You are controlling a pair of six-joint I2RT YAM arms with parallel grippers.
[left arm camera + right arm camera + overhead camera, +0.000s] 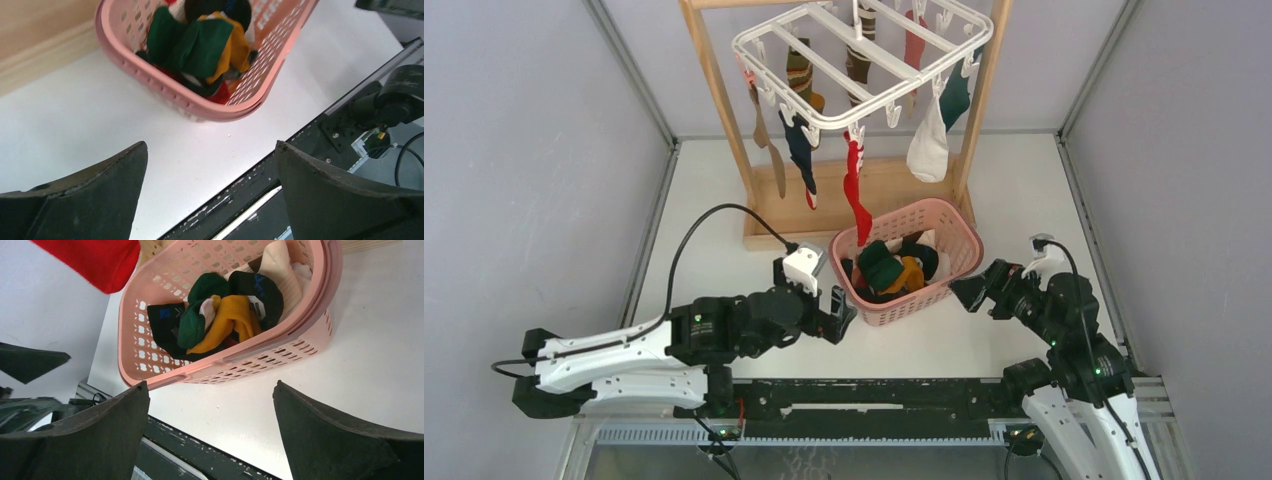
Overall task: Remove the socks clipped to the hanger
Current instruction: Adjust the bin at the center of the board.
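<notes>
Overhead, hanger (924, 74) hangs high on wooden frame (724, 100), socks (927, 150) clipped round it; red sock (855, 190) dangles lowest, over pink basket (914, 300). Left end effector (842, 315) and right end effector (959, 290) hover well above the table, flanking the basket. Left wrist: fingers (100, 200) wide, empty. Right wrist: same, red toe upper left. Likely best: rise, pinch red sock just under its clip, pull straight down.

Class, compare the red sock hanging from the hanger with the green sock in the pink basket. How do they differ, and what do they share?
Place: the red sock is clipped to the front rim of the hanger; the green sock lies in the pink basket.
Pose: the red sock dangles long and straight; the green sock is bunched among other socks.
Task state: the red sock is not yet removed; the green sock is off the hanger.
Both are small fabric socks.
</notes>
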